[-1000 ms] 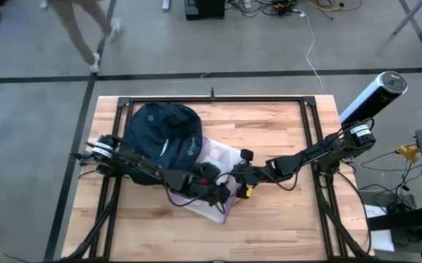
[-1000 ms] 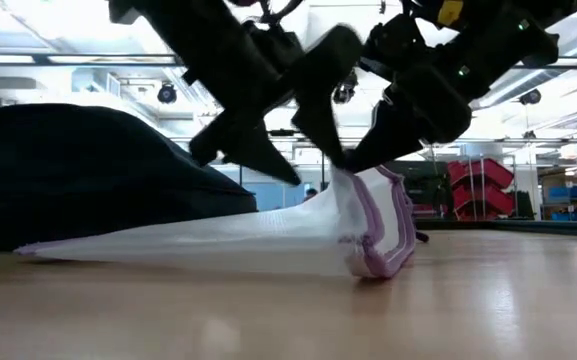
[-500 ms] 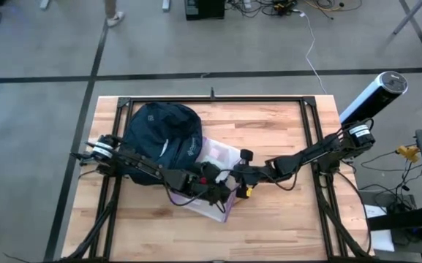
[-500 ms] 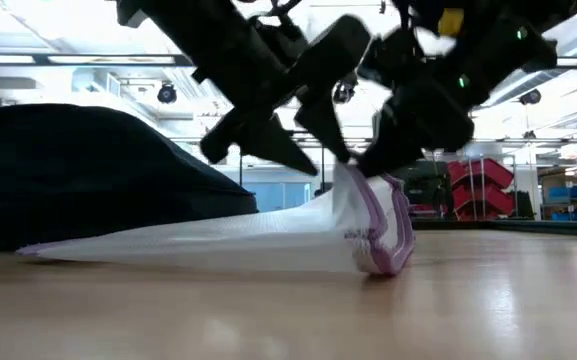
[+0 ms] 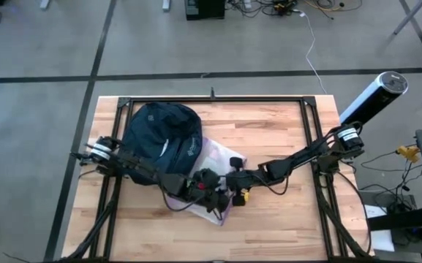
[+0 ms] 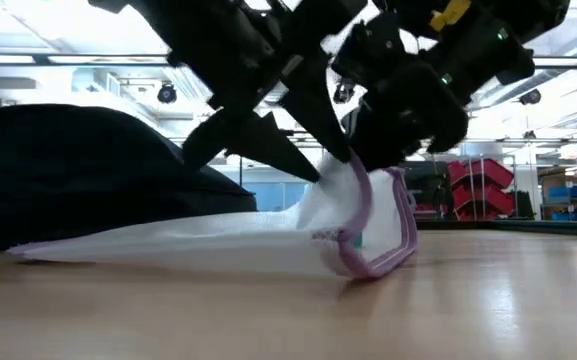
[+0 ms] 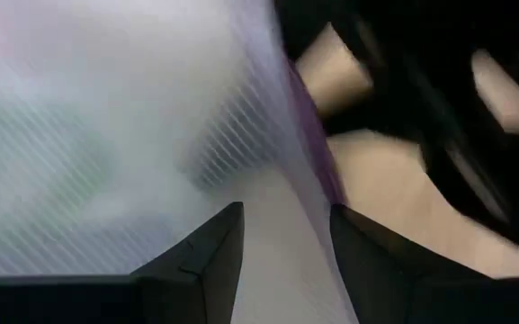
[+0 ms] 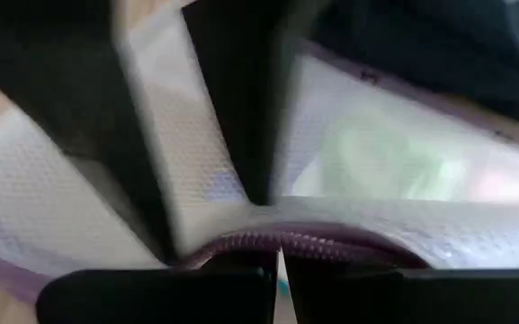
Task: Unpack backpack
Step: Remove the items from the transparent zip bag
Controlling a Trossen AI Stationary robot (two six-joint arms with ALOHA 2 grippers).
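The dark navy backpack (image 5: pixel 159 131) lies at the table's far left, a dark mound in the low view (image 6: pixel 68 170). A clear pouch with a purple zip edge (image 5: pixel 214 155) lies flat beside it on the right, with its near end raised (image 6: pixel 358 220). My right gripper (image 8: pixel 280 270) is shut on that raised end. My left gripper (image 7: pixel 286 252) comes in from the left. A gap shows between its fingers, and their tips stand at the pouch's upper wall just behind the zip edge. My right gripper pinches the pouch's purple zip edge (image 8: pixel 331 243) between its two shut fingers, slanting down from the table's right. That end stands lifted off the wood and the rest lies flat. My left gripper: the pouch's wall (image 7: pixel 268 198) fills its gap, but I cannot tell whether the fingers touch it.
Black frame rails (image 5: pixel 309 131) run along the table's sides and far edge. Bare wood (image 5: pixel 269 219) lies to the right of and nearer than the pouch. Both arms meet closely over the pouch's raised end.
My right gripper has gone a little toward the table's left, carrying the pouch's raised end that way, and the purple edge now bows out in a wider loop. My left gripper has turned over the pouch and the gap between its fingers has narrowed.
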